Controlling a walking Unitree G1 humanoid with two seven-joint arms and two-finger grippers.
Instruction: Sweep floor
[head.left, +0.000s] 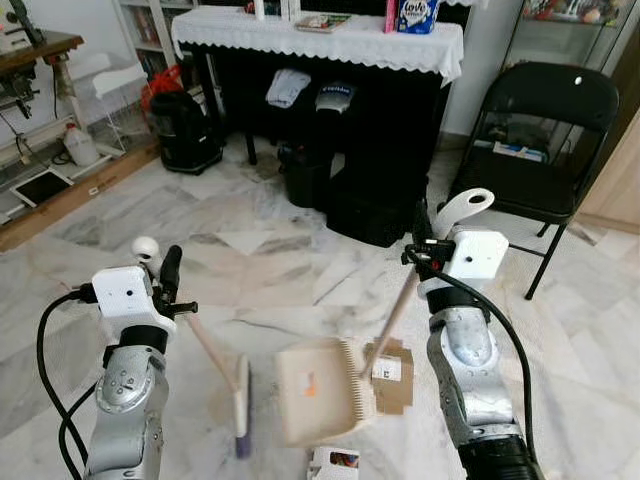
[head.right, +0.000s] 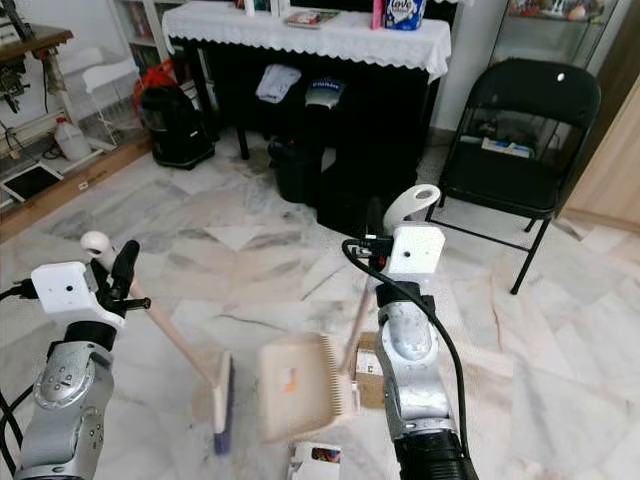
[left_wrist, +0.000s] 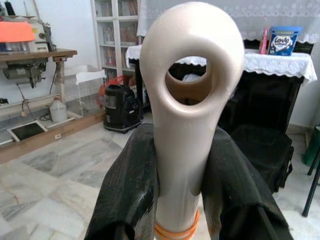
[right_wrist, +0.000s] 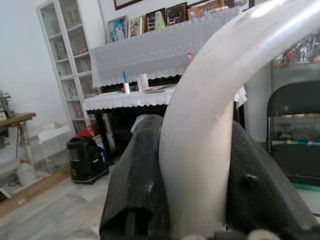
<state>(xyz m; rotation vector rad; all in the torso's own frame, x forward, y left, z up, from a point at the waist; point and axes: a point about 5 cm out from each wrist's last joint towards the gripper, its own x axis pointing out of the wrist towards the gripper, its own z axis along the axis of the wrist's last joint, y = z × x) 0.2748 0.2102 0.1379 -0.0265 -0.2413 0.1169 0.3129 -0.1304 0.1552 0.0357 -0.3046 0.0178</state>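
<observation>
Left gripper (head.left: 165, 275) clenched on the broom handle (left_wrist: 187, 125); the wrist view shows both black fingers (left_wrist: 130, 195) pressed against the cream shaft just below its hanging loop. The broom (head.left: 240, 400) slants down to the marble floor (head.left: 250, 250), its head resting just left of the dustpan (head.left: 315, 390).

Right gripper (head.left: 425, 250) clenched on the dustpan's long handle (right_wrist: 200, 150), the pan lying on the floor between the two arms with its toothed edge toward the cardboard scrap (head.left: 392, 372). The scrap touches or slightly overlaps that edge; which one cannot be told. A small printed box (head.left: 333, 463) lies at the near side of the pan.

Risks, as judged: the scrap sits on the far side of the pan from the broom, so a stroke would likely push the pan, not the litter. Crossing handles could knock together. The black folding chair (head.left: 545, 130) stands near the right arm.
</observation>
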